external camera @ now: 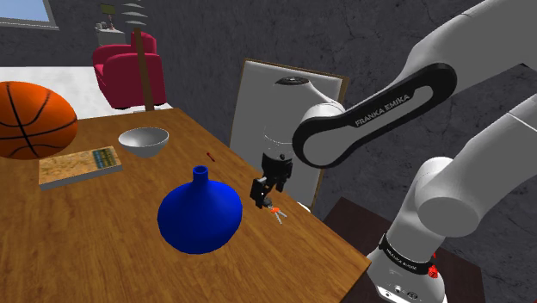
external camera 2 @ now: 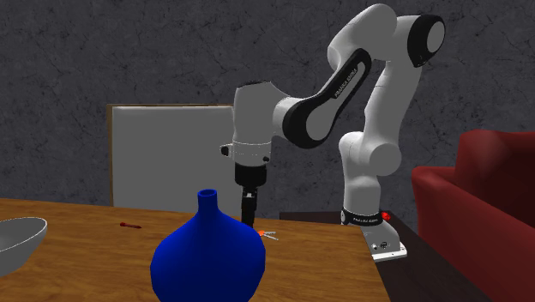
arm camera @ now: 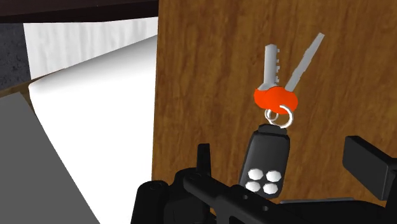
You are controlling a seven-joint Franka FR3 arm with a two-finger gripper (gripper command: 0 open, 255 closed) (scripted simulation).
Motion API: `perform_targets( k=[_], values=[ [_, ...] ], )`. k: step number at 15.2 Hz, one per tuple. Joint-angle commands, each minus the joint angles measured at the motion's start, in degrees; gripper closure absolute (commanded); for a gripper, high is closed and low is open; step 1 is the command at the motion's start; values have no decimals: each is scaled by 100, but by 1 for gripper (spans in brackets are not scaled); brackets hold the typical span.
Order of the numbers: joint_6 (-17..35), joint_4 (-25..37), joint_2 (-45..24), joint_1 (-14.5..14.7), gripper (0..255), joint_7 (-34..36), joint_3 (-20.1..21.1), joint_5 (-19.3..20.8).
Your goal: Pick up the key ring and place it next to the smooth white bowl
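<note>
At the far left of the shoulder view an orange basketball (external camera: 30, 120) rests on the brown wooden table (external camera: 95, 250), with a flat printed book (external camera: 79, 166) below it. Right of those, upper-left of centre, sits the smooth pale grey-white bowl (external camera: 144, 140). A round blue vase with a narrow neck (external camera: 200, 213) stands between the bowl and the black two-finger gripper (external camera: 268, 203), which hangs low at mid-frame. The key ring (external camera: 276, 212) has two silver keys, an orange-red cap, a small silver loop and a black fob with four white buttons. It lies flat just under the gripper, near the table's right-hand edge and well apart from the bowl.

In the wrist view the fingers (arm camera: 203, 159) stand wide apart, the fob between them and untouched, so nothing is held.

The bunch is likely light, hard and jointed: its parts would dangle from the loop, and smooth metal may slip. The stiff, thick fob looks the best place to pinch, across its narrow sides.

The fob's near end is hidden behind the gripper body. In the second exterior view the vase blocks where the fingertips near the wood, and the left edge cuts the bowl. A tiny red thing (external camera: 209, 156) is too small to identify.
</note>
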State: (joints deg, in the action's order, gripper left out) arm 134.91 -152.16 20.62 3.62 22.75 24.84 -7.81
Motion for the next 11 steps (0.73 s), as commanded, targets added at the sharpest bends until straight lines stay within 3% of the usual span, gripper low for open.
perform_targets(
  k=[1,9,10,11],
  values=[
    [262,-83,-180,-37,0,45,50,48],
    [262,-83,-180,-37,0,45,50,48],
    [262,-83,-180,-37,255,45,50,48],
    [262,-83,-180,-37,255,45,50,48]
  ],
)
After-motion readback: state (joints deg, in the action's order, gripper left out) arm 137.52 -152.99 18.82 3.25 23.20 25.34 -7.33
